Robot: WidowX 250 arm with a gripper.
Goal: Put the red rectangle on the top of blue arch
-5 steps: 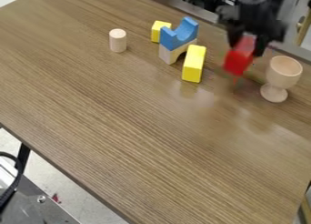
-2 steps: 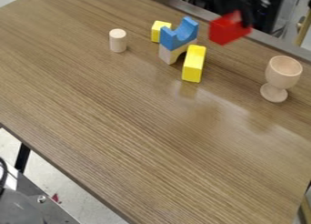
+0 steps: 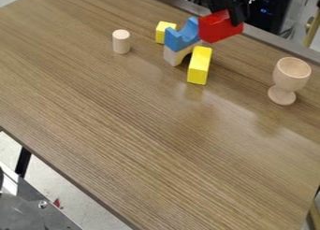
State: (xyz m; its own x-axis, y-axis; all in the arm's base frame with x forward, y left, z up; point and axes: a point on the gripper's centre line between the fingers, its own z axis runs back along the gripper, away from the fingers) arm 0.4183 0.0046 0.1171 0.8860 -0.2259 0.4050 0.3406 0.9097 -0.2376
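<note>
Red block (image 3: 219,29) was up, at blue arch's right edge in view; contact unclear. Left to right: wooden cylinder (image 3: 121,42) upright, small yellow block (image 3: 163,32), blue arch (image 3: 182,36) hollow-up on pale arch (image 3: 174,56), long yellow block (image 3: 199,68), gripper (image 3: 229,17) clamped on red block, wooden goblet (image 3: 290,75) upright.

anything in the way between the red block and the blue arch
Nothing visible stands between the red block, held in the gripper, and the blue arch. The arch's own upturned end is right beside the block in view, so the block may need to clear that.
</note>
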